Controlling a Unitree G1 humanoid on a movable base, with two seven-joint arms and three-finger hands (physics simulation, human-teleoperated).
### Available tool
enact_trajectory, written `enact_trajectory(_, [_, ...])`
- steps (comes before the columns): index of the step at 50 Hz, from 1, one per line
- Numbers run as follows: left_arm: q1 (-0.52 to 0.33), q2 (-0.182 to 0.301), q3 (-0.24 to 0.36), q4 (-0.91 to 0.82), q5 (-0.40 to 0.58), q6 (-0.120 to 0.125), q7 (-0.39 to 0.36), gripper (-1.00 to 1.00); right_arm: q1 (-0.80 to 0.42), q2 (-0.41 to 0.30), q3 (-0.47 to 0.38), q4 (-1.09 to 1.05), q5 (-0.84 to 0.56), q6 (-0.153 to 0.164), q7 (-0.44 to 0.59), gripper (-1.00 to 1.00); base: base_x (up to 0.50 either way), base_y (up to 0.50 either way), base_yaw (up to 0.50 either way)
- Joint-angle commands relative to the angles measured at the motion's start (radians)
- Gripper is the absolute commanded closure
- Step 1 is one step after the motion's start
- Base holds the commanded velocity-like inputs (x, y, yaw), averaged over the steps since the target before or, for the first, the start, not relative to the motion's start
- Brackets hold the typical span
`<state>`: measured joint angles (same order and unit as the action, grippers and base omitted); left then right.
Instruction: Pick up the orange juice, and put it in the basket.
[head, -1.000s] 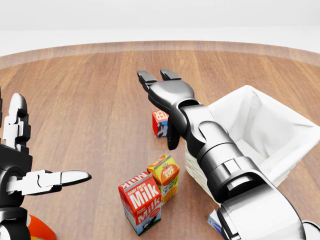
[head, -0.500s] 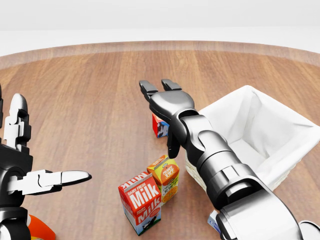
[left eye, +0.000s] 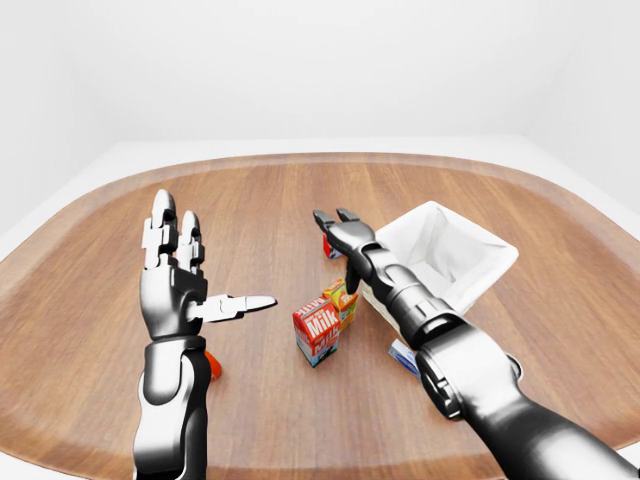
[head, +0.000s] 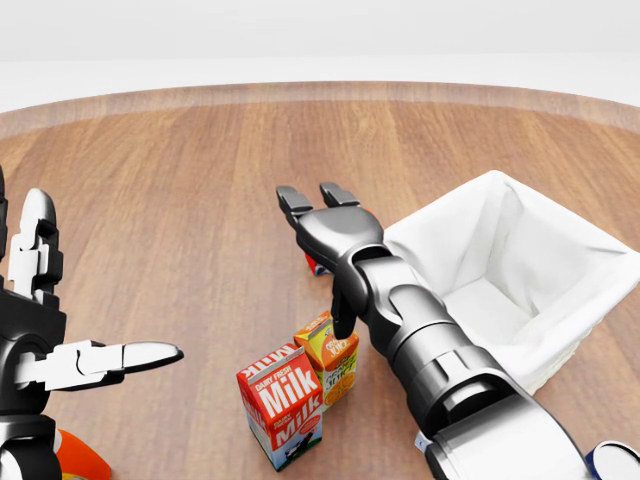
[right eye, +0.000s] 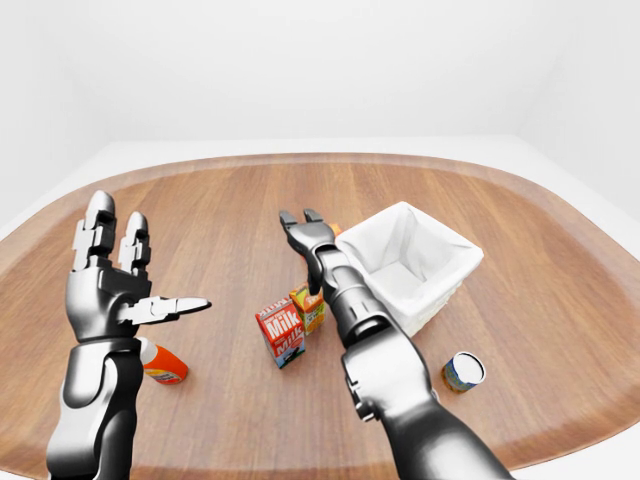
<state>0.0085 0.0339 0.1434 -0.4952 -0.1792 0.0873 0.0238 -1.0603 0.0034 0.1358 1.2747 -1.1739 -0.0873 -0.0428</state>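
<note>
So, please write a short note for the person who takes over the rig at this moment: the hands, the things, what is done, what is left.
Right hand: open, holding nothing, above the orange juice, its thumb pointing down at the carton.
Left hand: open, raised at the left, idle.
Orange juice: upright on the table, next to the milk carton.
Basket: at the right, nothing seen inside.
Done: nothing gripped.
Left: grasp the juice, lift, place in the basket.

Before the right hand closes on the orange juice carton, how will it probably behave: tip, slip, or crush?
The orange juice carton is a small, upright box, so a sideways push high up may tip it. The milk carton stands very close on its left, so it could get knocked too. Its flat printed sides look smooth, perhaps slippery, and thin board may dent under the open right hand.
</note>
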Motion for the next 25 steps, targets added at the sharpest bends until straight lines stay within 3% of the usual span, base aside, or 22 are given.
enact_trajectory(1, [0.002,-0.001,0.0,-0.003,0.0,0.0,-0.001,-1.0,0.019,0.01,0.005,0.018,-0.015,0.0,-0.025,-1.0,0.0,0.0,0.0])
enact_trajectory(25, [0.004,-0.001,0.001,-0.006,0.0,0.0,-0.002,-1.0,0.064,0.013,0.002,0.036,-0.023,0.0,-0.046,-1.0,0.0,0.0,0.0])
